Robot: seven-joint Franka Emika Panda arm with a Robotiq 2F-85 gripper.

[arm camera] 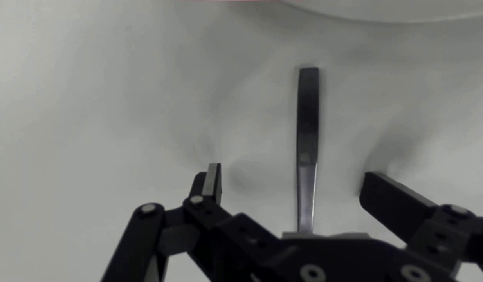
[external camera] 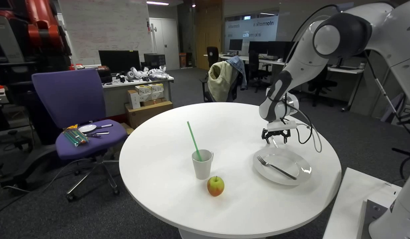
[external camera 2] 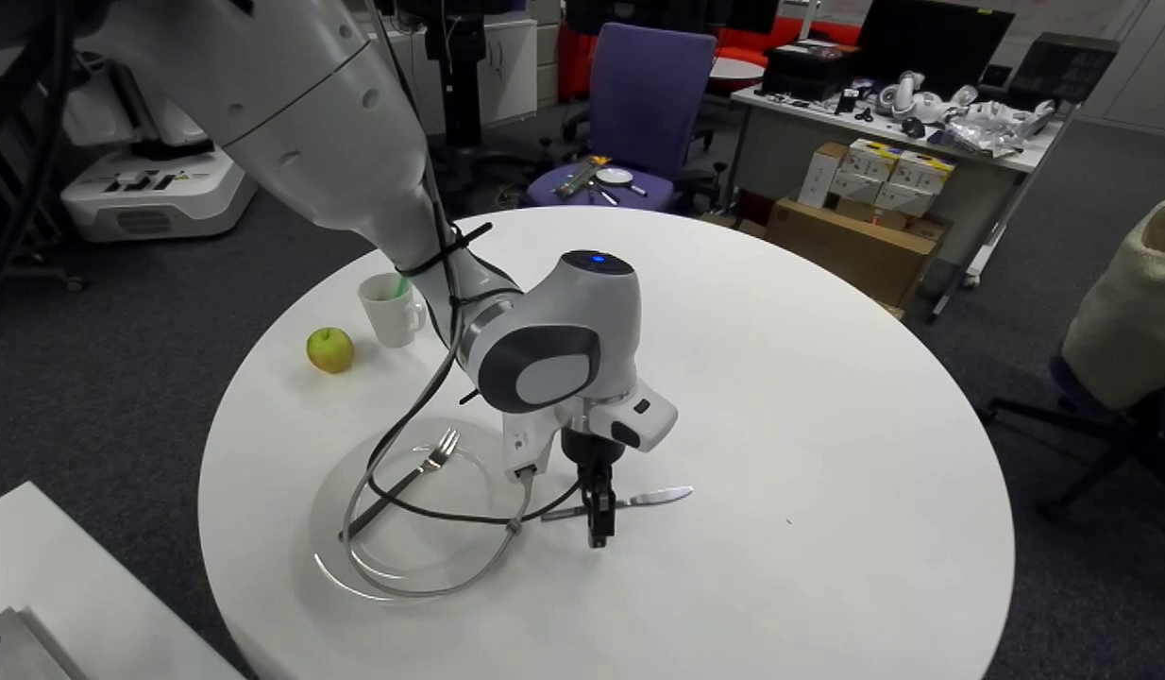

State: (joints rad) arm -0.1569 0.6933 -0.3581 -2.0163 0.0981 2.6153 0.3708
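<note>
Spread jaws flank the knife (arm camera: 307,147), the fork (external camera: 278,169) showing only in both exterior views.

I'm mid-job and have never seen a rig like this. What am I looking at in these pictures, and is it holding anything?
The machine is a white jointed arm ending in a black two-fingered gripper. Two pictures come from cameras set away from the arm, looking across the round white table. The close-up comes from a camera on the arm, looking down past the gripper.

On the table are a plate with a fork on it, a white cup with a green straw leaning in it, and an apple beside the cup. A knife lies next to the plate, not touching it, handle end nearest.

Nothing is held: the gripper is open, and the close-up shows the knife between its fingers with a gap on both sides.
</note>
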